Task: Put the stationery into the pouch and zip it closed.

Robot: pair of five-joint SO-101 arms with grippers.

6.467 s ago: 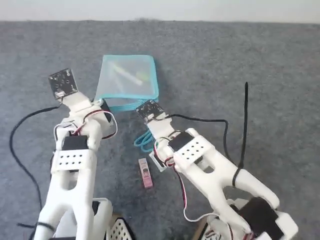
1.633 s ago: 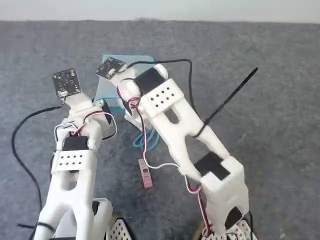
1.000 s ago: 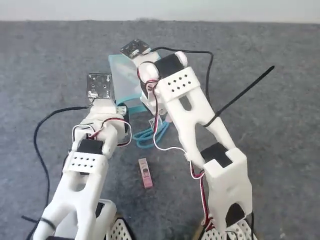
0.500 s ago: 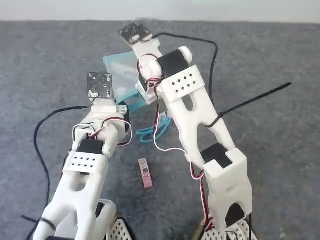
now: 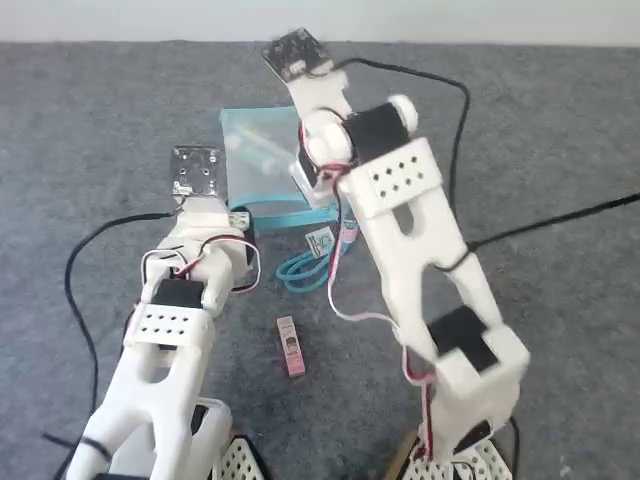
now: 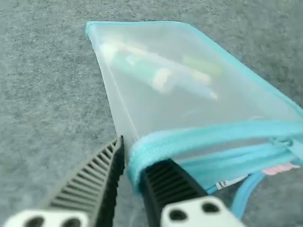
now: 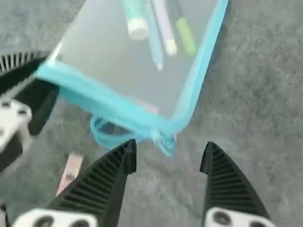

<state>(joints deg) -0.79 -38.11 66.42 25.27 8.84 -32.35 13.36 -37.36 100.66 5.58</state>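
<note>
Your left gripper (image 6: pixel 130 161) is pinched nearly closed on the pouch (image 6: pixel 199 101), gripping the teal zip edge at one corner. Your right gripper (image 7: pixel 170 146) is spread wide and has hold of nothing; it hangs over the other end of that zip edge, with the zip pull (image 7: pixel 163 140) between its fingers. The pouch is tilted up from the grey bench (image 5: pixel 530 150), and pens and a glue stick (image 7: pixel 135 16) show through its clear side. A small pink item (image 5: pixel 290 346) rests on the bench near the arms' bases, apart from the pouch.
</note>
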